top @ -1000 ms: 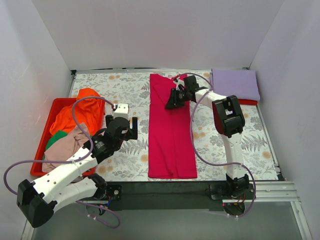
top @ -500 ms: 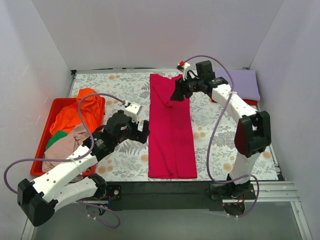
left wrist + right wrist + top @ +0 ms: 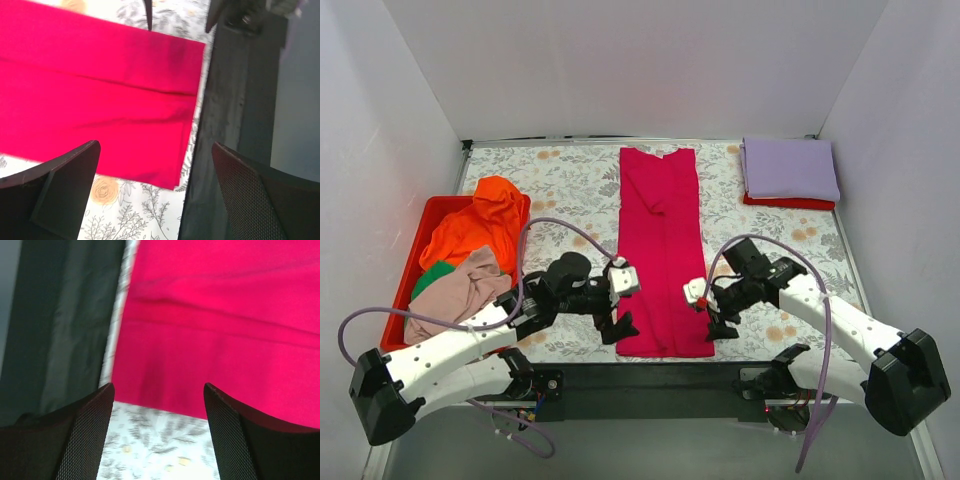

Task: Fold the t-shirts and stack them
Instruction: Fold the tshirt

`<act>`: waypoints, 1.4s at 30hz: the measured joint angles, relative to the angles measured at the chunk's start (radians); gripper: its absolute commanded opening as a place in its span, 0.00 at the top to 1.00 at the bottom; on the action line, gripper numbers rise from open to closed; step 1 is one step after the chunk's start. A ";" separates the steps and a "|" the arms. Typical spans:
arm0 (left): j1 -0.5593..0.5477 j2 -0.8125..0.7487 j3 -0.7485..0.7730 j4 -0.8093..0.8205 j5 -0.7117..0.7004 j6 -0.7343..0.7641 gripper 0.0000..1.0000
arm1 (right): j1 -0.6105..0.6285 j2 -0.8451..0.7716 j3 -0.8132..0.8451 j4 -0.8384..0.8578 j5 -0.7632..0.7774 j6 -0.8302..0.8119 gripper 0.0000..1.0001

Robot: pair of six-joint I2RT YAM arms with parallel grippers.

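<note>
A crimson t-shirt [image 3: 660, 250] lies flat down the middle of the desk [image 3: 560, 190], folded lengthways into a long narrow strip. Its collar end is toward the far wall, and its hem is just beside the black strip [image 3: 650, 378] along the near edge. The cloth looks soft and matte, with a straight fold line along its length and a few shallow creases near the collar. The left fingers [image 3: 65, 185] hover spread wide over the hem's left corner, with nothing between them. The right fingers [image 3: 235, 435] are also spread apart and empty, over the hem's right corner. Both pairs are broad, dark and wedge-shaped, with a fine mesh-like grain on their inner faces. The desk carries a pale covering printed with grey fern leaves and small orange flowers, and plain white walls close it in on three sides. At the far right corner a lavender t-shirt [image 3: 790, 168] sits folded into a neat rectangle on a thin red layer [image 3: 790, 203]; I cannot tell what that layer is. On the left, a rigid red tray [image 3: 398, 300] holds a loose heap of an orange t-shirt [image 3: 480, 220], a green t-shirt [image 3: 432, 275] and a beige-pink t-shirt [image 3: 455, 295], all crumpled. The orange one spills over the tray's far rim. Thin lilac cables [image 3: 560, 222] arc above the desk beside each arm.
</note>
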 measured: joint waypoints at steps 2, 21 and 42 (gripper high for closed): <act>-0.072 -0.019 -0.017 0.006 -0.005 0.035 0.07 | 0.039 -0.032 -0.076 -0.006 0.008 -0.037 0.24; -0.367 0.190 -0.180 0.084 -0.258 0.225 0.18 | 0.306 -0.037 -0.245 0.235 0.161 0.030 0.30; -0.368 0.271 -0.212 0.231 -0.382 0.326 0.29 | 0.331 -0.020 -0.275 0.317 0.245 0.076 0.39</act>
